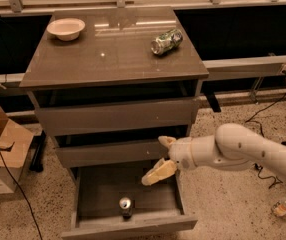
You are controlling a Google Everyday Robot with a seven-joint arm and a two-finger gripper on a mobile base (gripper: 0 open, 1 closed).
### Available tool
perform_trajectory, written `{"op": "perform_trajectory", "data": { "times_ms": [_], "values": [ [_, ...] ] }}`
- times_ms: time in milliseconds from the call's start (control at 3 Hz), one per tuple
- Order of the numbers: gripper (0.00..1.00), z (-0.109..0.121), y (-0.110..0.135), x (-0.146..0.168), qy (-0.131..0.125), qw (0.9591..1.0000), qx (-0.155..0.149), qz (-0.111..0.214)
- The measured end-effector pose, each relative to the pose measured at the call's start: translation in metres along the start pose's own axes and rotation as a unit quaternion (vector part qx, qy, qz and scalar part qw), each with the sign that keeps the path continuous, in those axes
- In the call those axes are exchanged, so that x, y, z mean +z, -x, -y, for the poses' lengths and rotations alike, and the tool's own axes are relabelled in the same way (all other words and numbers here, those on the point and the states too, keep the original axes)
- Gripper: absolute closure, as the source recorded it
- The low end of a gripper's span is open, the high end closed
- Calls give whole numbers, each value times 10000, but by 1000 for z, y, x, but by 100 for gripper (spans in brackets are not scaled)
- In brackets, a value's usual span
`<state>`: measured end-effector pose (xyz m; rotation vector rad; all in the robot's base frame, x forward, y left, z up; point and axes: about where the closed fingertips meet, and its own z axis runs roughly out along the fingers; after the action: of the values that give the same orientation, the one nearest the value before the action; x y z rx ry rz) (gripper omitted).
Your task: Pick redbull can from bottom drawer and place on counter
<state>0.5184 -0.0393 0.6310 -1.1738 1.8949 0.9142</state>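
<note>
Redbull can: upright in bottom drawer; slim, rigid, slick metal, probably light. Grasp mid-body. My gripper hangs over the drawer, fingers spread.

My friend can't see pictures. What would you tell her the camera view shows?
A white robot arm holds its open gripper over the pulled-out bottom drawer, where a small redbull can stands upright near the front. On the counter above sit a pale bowl and a green-and-white can lying on its side.
</note>
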Motion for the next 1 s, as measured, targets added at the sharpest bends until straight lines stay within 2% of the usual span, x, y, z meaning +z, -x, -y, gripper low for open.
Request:
{"op": "perform_trajectory", "data": {
  "times_ms": [333,667,1000],
  "values": [
    [0,7,-43,41,92,9994,188,259],
    [0,5,-56,50,176,9990,300,280],
    [0,5,-57,52,168,9990,325,275]
  ]
}}
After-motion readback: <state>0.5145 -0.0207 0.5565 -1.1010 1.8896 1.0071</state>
